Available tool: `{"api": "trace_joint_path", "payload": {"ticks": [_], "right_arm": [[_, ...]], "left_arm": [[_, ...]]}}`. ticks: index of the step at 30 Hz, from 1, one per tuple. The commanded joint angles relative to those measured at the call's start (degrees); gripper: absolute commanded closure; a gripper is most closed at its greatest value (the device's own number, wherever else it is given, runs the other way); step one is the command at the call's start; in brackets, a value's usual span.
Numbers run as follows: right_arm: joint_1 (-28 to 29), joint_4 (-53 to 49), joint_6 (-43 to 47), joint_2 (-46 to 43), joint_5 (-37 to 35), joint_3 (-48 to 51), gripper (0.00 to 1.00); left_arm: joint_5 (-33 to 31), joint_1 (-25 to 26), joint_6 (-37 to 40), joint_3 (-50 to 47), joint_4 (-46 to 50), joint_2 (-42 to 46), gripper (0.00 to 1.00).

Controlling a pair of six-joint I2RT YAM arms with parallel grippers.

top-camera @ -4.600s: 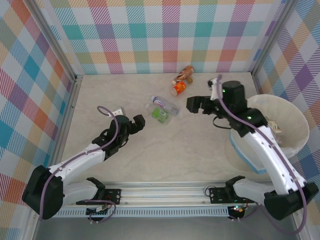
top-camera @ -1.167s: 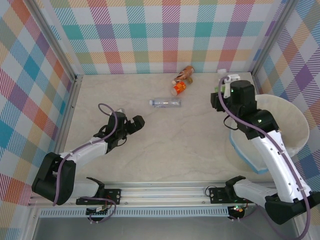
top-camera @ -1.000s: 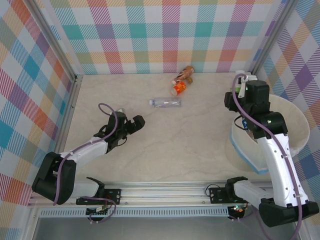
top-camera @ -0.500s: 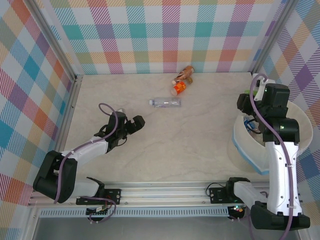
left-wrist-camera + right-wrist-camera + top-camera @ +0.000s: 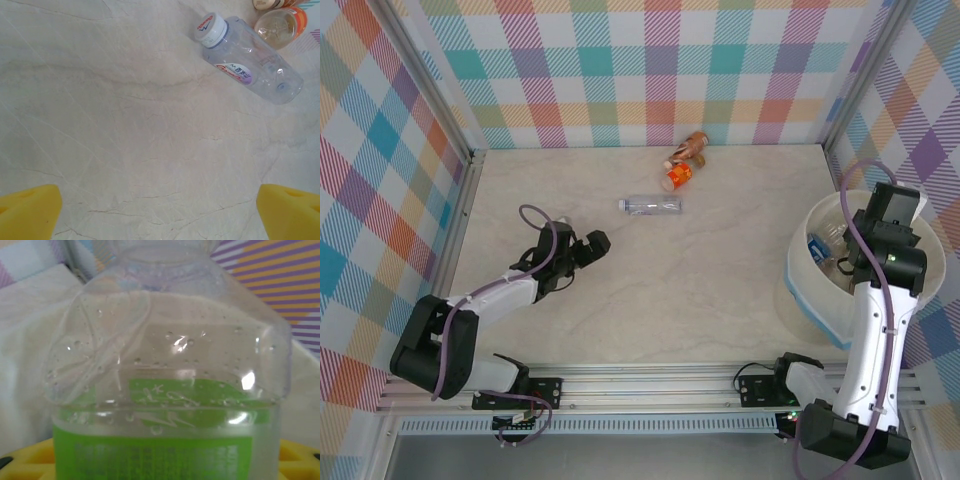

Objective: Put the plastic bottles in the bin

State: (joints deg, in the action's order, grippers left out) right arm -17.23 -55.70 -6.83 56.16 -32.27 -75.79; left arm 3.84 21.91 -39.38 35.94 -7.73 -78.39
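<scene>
A clear bottle with a white cap (image 5: 652, 205) lies on its side mid-table, also in the left wrist view (image 5: 250, 67). An orange bottle (image 5: 678, 176) and a brown bottle (image 5: 695, 146) lie by the back wall. My left gripper (image 5: 586, 247) hovers above the table, open, its yellow fingertips (image 5: 27, 210) spread wide with bare table between them. My right gripper (image 5: 160, 467) is shut on a clear green-labelled bottle (image 5: 165, 390), held over the cream-white bin (image 5: 840, 197). Other bottles (image 5: 823, 243) lie inside the bin.
The bin stands at the table's right edge, its blue band (image 5: 810, 302) facing the middle. Checked walls close the back and both sides. A metal rail (image 5: 650, 385) with the arm bases runs along the near edge.
My right arm has swung right from the table's middle to above the bin, carrying the green-labelled bottle. The left arm has hardly moved.
</scene>
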Motion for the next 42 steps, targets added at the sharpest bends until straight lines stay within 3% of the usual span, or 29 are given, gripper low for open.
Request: {"api": "trace_joint_path", "payload": {"ticks": [1, 3, 8, 14, 18, 27, 35, 38, 42], "right_arm": [[-1.3, -0.4, 1.5, 0.2, -7.4, 0.3, 0.36], [-1.7, -0.6, 1.3, 0.2, -7.9, 0.4, 0.35], [-2.0, -3.6, 0.4, 0.5, -13.8, 0.9, 0.18], [-2.0, -4.8, 0.0, -1.6, -8.8, -0.1, 0.08], [-2.0, -7.4, -1.1, -1.4, 0.1, -2.6, 0.0], [-2.0, -2.3, -3.2, -3.0, 28.4, 1.3, 0.0], [-2.0, 1.5, -5.4, -6.0, 45.3, -0.4, 0.0], [-1.9, 3.5, -5.6, -7.2, 56.9, -0.1, 0.0], [-1.2, 9.0, -9.4, -9.5, 67.2, 1.9, 0.0]], "left_arm": [[1.4, -1.0, 1.3, 2.1, -1.2, -0.5, 0.0], [1.4, -1.0, 1.4, 2.5, -1.1, -0.4, 0.0], [1.4, -1.2, 1.5, 2.6, -0.9, -0.2, 0.0], [1.7, -1.4, 2.2, 3.1, -0.2, -0.5, 0.0], [1.7, -1.5, 2.0, 3.2, -0.4, -0.5, 0.0], [1.7, -1.5, 2.2, 3.3, 1.0, -0.1, 0.0], [4.0, -1.6, 5.9, 4.3, -1.3, -0.2, 0.0], [3.7, -1.6, 8.6, 5.2, -2.8, -0.7, 0.0], [5.2, -1.6, 14.4, 8.2, -3.2, -2.0, 0.0]]}}
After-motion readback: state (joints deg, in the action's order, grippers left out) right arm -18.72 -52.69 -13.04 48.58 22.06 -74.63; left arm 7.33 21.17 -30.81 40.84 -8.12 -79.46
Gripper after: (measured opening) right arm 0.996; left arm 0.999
